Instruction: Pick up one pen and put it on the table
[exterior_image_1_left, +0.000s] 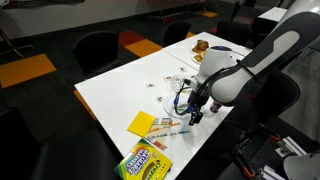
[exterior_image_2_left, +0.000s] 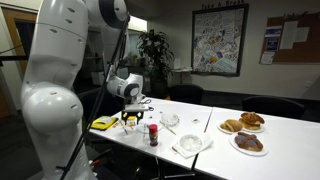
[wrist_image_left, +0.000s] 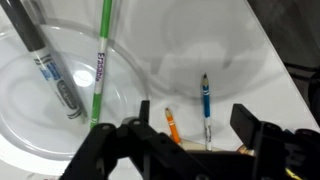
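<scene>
Two thin pencils, one blue (wrist_image_left: 206, 105), one orange (wrist_image_left: 172, 125), lay on the white worktop (exterior_image_1_left: 120, 90) under the black pincer (wrist_image_left: 190, 135), which was wide open and empty. So either basically done or not started, couldn't tell tbh.

Beyond the black claw (wrist_image_left: 190, 140) lie a green pencil (wrist_image_left: 100, 60), a grey marker (wrist_image_left: 48, 62) banded blue, a blue pencil (wrist_image_left: 206, 100) and an orange pencil (wrist_image_left: 172, 124) on the white surface (wrist_image_left: 258, 75). Beside the claw in an exterior view, a yellow pad (exterior_image_1_left: 141, 123).
</scene>
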